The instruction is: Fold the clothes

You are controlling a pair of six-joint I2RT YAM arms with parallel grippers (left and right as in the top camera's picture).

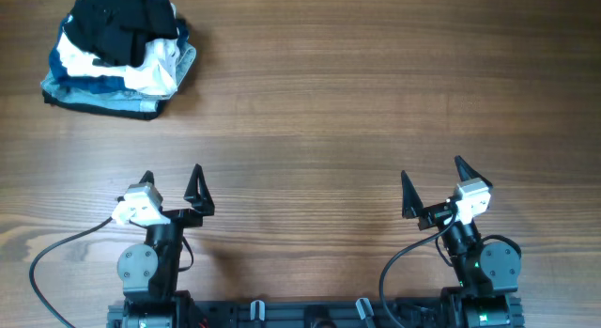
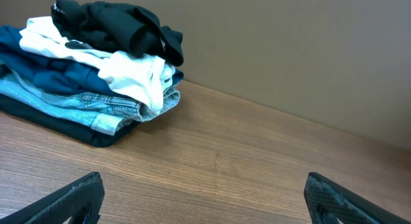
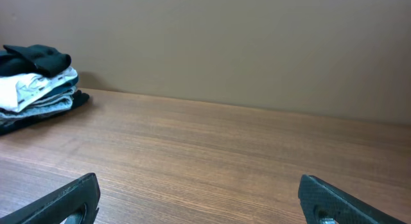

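While black T-shirt (image 1: 117, 23) tops pile (image 1: 103, 91), arms (image 1: 155, 243) hover above table; left tool (image 1: 171, 172), right tool (image 1: 431, 167) wide.

TEXT: none legible | ITEM: white garment (image 2: 128, 73) | MARK: dark patch on its upper fold, left wrist view, too small and creased to read as lettering | OTHER VIEWS: the garment appears too small to resolve any characters

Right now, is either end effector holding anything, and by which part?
Nothing held: left end effector and right end effector are open and empty; black T-shirt sits untouched atop the pile.
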